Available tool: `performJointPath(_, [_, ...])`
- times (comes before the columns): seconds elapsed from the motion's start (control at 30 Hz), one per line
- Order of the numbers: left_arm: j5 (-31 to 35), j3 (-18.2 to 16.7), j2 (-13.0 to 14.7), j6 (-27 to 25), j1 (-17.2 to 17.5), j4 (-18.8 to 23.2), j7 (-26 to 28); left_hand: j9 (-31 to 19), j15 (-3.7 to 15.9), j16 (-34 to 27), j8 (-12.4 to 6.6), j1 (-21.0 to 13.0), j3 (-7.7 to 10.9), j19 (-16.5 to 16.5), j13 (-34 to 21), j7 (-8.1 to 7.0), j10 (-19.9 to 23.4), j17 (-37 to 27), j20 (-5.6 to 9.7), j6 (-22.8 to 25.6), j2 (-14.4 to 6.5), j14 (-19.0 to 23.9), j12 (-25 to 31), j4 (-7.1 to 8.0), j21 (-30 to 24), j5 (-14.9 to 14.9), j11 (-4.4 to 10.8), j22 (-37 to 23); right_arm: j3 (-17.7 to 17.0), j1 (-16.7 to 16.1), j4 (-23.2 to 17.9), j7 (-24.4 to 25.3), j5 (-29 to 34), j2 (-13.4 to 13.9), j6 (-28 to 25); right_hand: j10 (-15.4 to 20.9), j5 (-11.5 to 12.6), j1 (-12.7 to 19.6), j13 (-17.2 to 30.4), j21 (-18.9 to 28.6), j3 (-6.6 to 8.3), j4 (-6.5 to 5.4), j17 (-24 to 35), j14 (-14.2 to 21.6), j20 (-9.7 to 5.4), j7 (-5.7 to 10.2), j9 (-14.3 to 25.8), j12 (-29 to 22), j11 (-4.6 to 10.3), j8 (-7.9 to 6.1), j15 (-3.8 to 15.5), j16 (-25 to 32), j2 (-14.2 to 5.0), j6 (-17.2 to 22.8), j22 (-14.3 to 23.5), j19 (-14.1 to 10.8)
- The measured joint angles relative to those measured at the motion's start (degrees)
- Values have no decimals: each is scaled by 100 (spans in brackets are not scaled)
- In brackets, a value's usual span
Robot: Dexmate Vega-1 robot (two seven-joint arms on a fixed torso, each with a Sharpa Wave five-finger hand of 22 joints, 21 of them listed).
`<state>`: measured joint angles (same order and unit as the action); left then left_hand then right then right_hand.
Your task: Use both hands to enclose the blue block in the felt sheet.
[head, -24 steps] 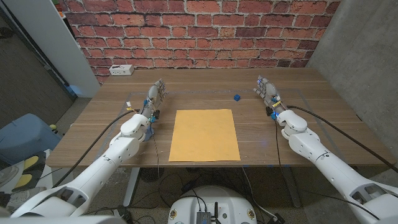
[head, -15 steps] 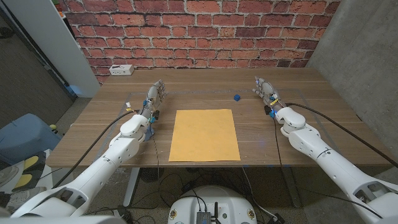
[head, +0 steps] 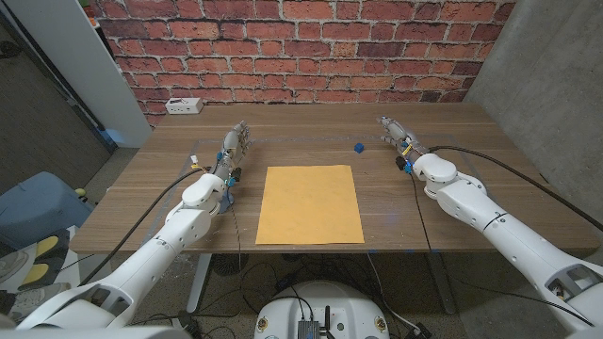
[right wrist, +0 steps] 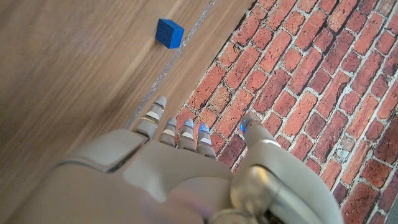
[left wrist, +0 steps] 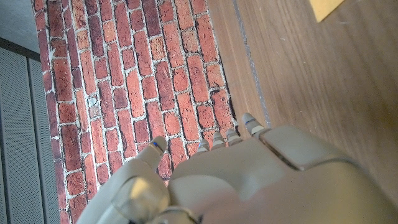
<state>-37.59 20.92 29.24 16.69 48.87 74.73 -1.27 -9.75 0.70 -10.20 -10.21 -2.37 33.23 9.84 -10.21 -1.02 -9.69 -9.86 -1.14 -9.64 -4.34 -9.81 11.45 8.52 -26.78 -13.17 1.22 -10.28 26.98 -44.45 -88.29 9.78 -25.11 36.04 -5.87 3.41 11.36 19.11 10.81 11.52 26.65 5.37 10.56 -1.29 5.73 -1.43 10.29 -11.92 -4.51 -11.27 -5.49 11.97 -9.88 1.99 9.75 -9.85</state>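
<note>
R hand [head: 393,132] open nr blue block [head: 358,147]; power strip [head: 183,105] behind.

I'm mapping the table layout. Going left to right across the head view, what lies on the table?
Left hand → felt sheet → blue block → right hand.

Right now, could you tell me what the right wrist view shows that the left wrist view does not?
Right wrist view: the blue block on bare wood, beyond the right hand. Left wrist view: a corner of the felt sheet, beyond the left hand. Both share the wooden table and the brick wall.
</note>
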Motion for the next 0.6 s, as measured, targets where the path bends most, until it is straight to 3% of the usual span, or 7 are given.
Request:
performJointPath(0.37, [-5, -3, 12, -30, 26, 31, 12, 0, 0, 0, 0, 0, -7, 0, -11, 0, 0, 0, 1, 0, 0, 0, 0, -7, 0, 0, 0, 0, 451, 385, -400, 110, 697, 217, -896, 145, -35, 177, -1, 40, 113, 65, 0, 194, -1, 83, -1, -42, 25, -62, 51, 33, -51, 289, 28, -149])
performJointPath(0.6, [-10, -5, 16, -33, 45, 53, 12, 1, 0, 0, 0, -23, -31, 0, -11, 0, 1, -1, 1, 0, -23, 0, -1, -31, 36, 0, 0, 1, 662, 529, -561, 179, 1145, 284, -1325, 420, -78, 346, -1, 89, 176, 128, -1, 440, 0, 190, -1, -89, 34, -106, 126, 99, -32, 604, 27, -328])
